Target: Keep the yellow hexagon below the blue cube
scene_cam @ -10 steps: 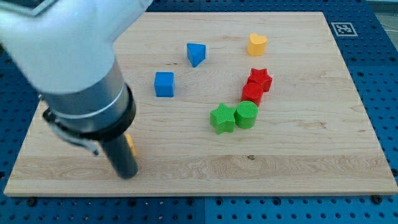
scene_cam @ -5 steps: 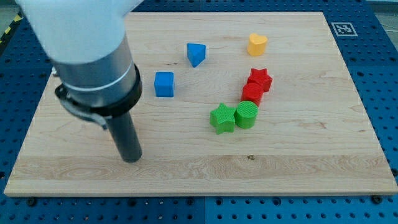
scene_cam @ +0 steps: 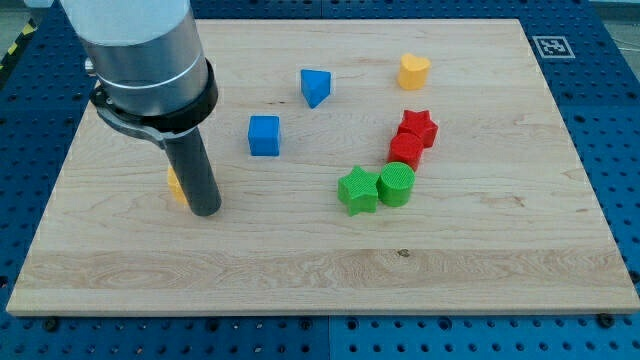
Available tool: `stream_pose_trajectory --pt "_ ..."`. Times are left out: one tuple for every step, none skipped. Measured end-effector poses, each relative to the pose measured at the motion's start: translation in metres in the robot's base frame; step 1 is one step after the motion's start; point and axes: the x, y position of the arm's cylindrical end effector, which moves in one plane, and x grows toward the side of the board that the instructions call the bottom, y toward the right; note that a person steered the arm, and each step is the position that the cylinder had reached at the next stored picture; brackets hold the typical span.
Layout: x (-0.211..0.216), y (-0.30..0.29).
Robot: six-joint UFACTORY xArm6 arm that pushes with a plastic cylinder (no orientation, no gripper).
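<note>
The blue cube (scene_cam: 264, 135) sits on the wooden board (scene_cam: 480, 250) left of centre. The yellow hexagon (scene_cam: 176, 185) lies lower left of the cube, mostly hidden behind my rod; only a sliver shows at the rod's left side. My tip (scene_cam: 205, 211) rests on the board touching the hexagon's right side, below and left of the blue cube.
A second blue block (scene_cam: 315, 87) sits above and right of the cube. A yellow heart (scene_cam: 413, 71) is at the upper right. A red star (scene_cam: 417, 127), a red block (scene_cam: 405, 151), a green cylinder (scene_cam: 396, 184) and a green star (scene_cam: 358, 190) cluster right of centre.
My rod has moved up the view and slightly left, from near the board's bottom left. The yellow hexagon has shifted up and left with it. The other blocks have not moved.
</note>
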Motion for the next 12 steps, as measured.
stream_pose_trajectory --pt "0.002 -0.008" --pt "0.027 -0.026" --pt "0.033 -0.048" --pt "0.008 -0.053" --pt "-0.016 -0.051" --pt "-0.037 -0.039" --pt "-0.039 -0.024" --pt "-0.039 -0.013" --pt "-0.039 -0.005" --pt "-0.039 0.002" --pt "-0.039 0.008" --pt "-0.041 0.011"
